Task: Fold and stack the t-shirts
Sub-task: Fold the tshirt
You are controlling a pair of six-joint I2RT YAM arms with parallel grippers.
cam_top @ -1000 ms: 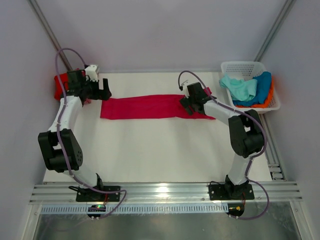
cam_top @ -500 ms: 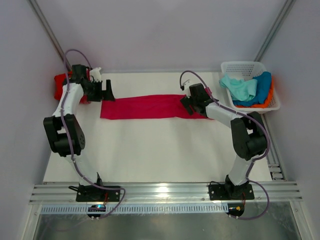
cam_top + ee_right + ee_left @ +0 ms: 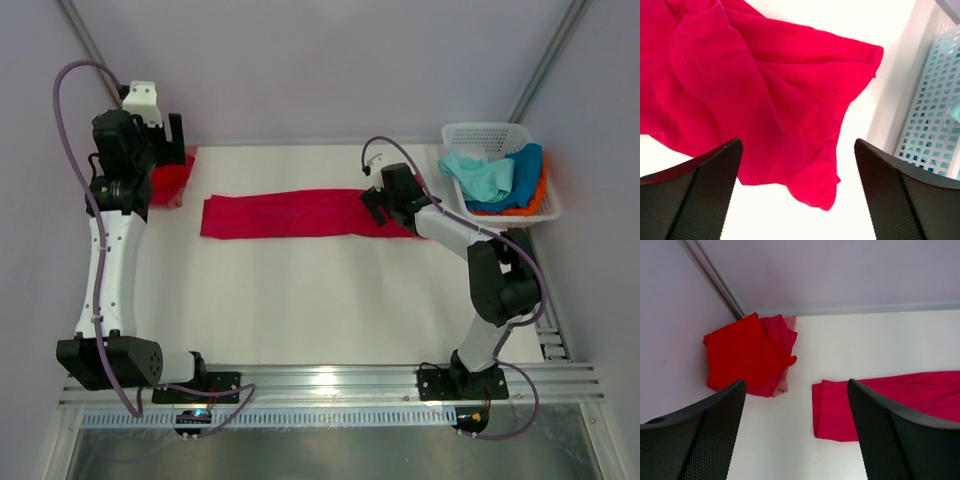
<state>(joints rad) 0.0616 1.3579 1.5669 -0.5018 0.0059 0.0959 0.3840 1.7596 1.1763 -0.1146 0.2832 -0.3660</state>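
Note:
A crimson-pink t-shirt [image 3: 300, 213] lies folded into a long strip across the table. Its left end shows in the left wrist view [image 3: 880, 405], and its rumpled right end in the right wrist view [image 3: 755, 100]. A folded red t-shirt [image 3: 168, 178] sits in the far left corner on top of a crimson-pink one [image 3: 777, 335]. My left gripper [image 3: 170, 135] is open and empty, raised above the table between the stack and the strip's left end [image 3: 797, 440]. My right gripper [image 3: 372, 205] is open and empty, low over the strip's right end [image 3: 797, 190].
A white lattice basket [image 3: 520, 135] at the far right holds mint-green [image 3: 478, 172], blue [image 3: 520, 170] and orange [image 3: 540, 195] shirts. Its wall shows in the right wrist view [image 3: 935, 100]. Walls and metal posts close in the back and sides.
My left arm has risen and pulled back from the strip's left end toward the far left corner. My right gripper has barely moved. The strip lies as before.

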